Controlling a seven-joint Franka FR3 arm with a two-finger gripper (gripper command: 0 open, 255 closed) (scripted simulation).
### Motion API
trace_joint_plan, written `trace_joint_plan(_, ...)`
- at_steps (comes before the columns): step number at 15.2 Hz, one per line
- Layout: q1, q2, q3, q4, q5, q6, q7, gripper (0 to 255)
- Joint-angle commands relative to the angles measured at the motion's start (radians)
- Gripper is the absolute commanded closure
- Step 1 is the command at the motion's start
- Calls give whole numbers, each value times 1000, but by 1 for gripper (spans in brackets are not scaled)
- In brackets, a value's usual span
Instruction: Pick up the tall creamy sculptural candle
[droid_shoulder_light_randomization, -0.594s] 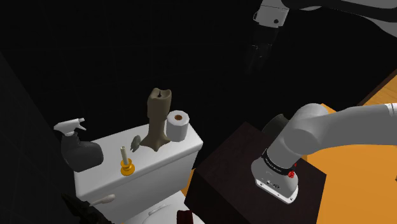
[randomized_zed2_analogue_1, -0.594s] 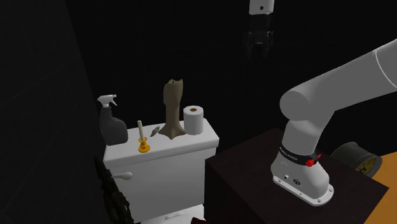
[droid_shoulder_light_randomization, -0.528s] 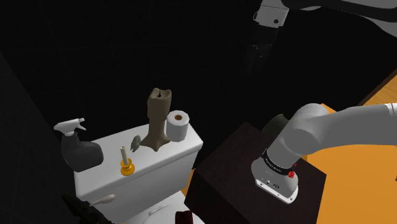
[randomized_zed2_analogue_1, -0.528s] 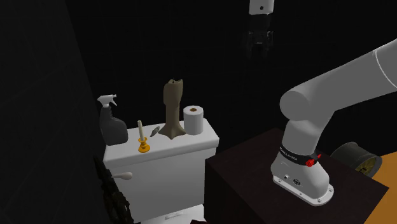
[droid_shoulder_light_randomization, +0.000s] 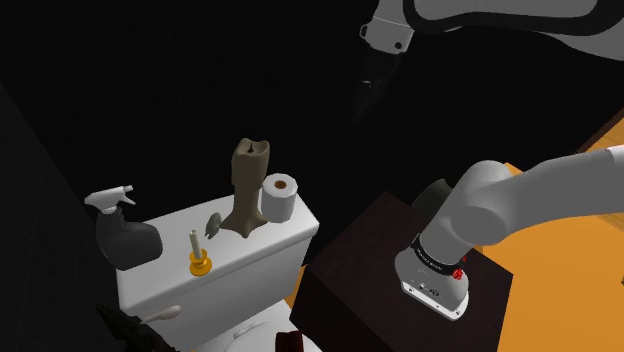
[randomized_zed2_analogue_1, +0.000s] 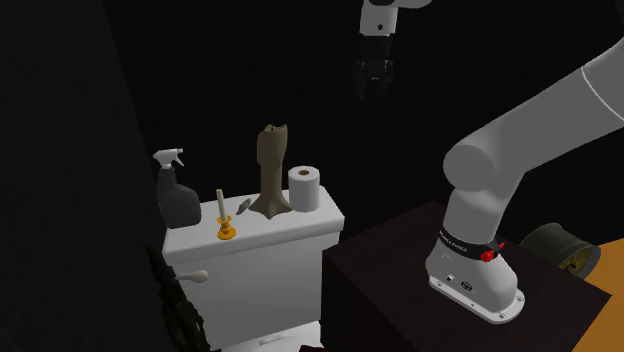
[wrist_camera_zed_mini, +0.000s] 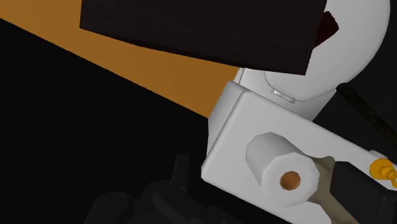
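Gripper (randomized_zed2_analogue_1: 373, 82) is hovering high above the toilet tank (randomized_zed2_analogue_1: 262, 258), presumably lining up to descend on the upright brownish sculptural candle (randomized_zed2_analogue_1: 270, 170) there; apart or together, I cannot tell.

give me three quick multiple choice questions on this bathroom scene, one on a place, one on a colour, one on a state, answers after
1. In the shoulder view, where is the toilet roll relative to the tall candle?
A. far to its left
B. lying on top of it
C. close beside it, on its right

2. What colour is the small candle's holder?
A. blue
B. orange
C. green

3. What state is the tall candle in?
A. upright on the toilet tank, with the claw high up and apart from it
B. lying on its side
C. clasped in the claw

Answers:
1 C: the roll stands just right of the candle's base on the tank.
2 B: the holder under the thin pale candle is orange-yellow.
3 A: the candle stands on its flared base, and the claw hangs well above, off to the right.
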Motion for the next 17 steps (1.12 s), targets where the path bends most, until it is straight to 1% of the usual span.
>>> trace_joint_plan(1, 27, 46, 15, 2, 13, 70, -24, 0)
trace_joint_plan(10, 143, 234, 101, 46, 59, 321, -114, 0)
trace_joint_plan(17, 220, 383, 173, 111, 69, 488, -178, 0)
